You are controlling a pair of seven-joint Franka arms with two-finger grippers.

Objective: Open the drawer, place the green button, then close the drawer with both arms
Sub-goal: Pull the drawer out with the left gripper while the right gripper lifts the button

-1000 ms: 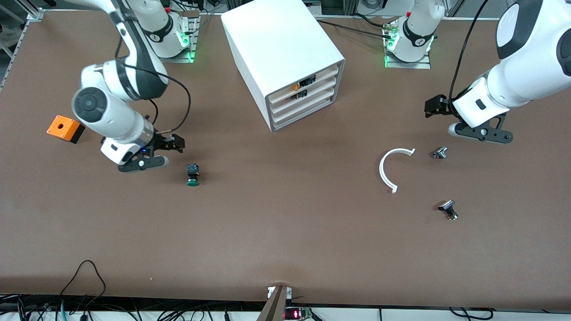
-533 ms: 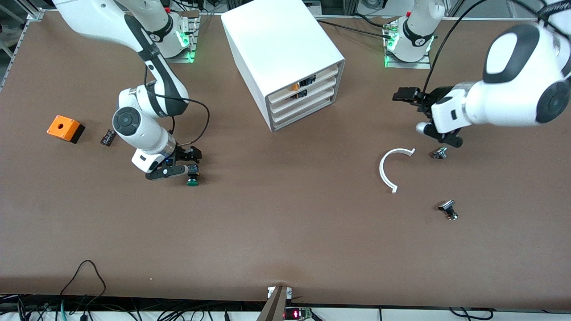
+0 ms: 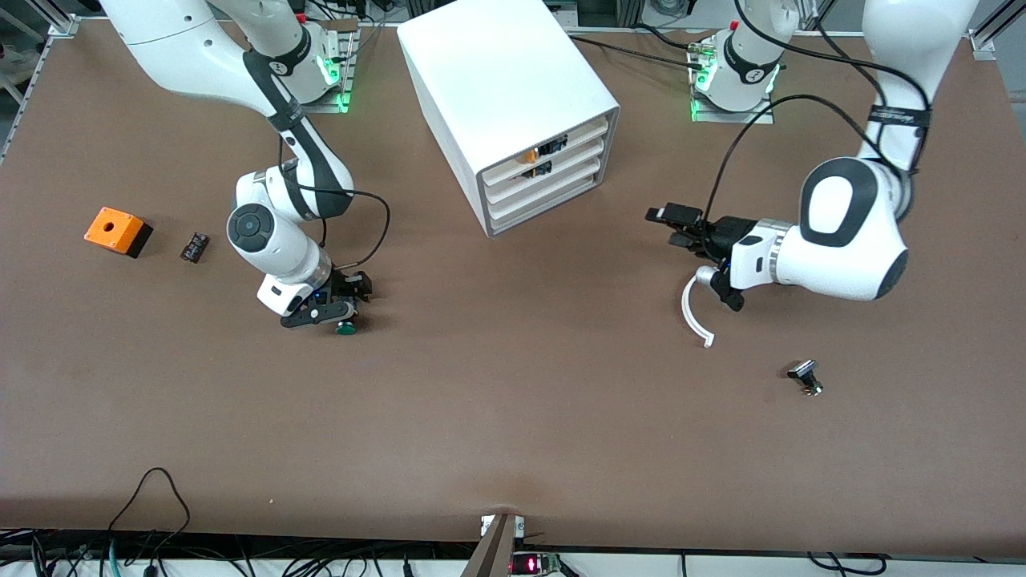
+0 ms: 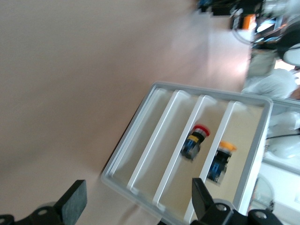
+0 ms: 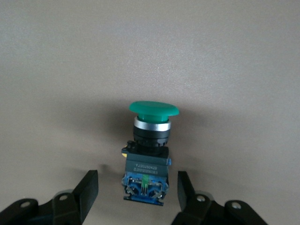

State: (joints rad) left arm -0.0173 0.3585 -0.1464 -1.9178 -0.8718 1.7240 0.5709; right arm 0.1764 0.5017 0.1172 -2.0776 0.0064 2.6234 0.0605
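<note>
Right gripper (image 3: 341, 308) straddles the button (image 3: 346, 327); drawer (image 3: 545, 206) not yet opened.

Front view: button lies on the table (image 3: 513, 417) toward the right arm's end; left gripper (image 3: 681, 228) hangs near the cabinet (image 3: 505, 104), jaws spread.
Right wrist view: button body between spread jaws, not yet pinched, long axis along the fingers (image 5: 84, 190), green cap pointing away from the gripper.

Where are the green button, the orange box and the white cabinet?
green button (image 5: 153, 108), right wrist view, on its cap.
orange box (image 3: 112, 227), front view, on its top.
white cabinet (image 3: 497, 76), front view, on its top.
</note>
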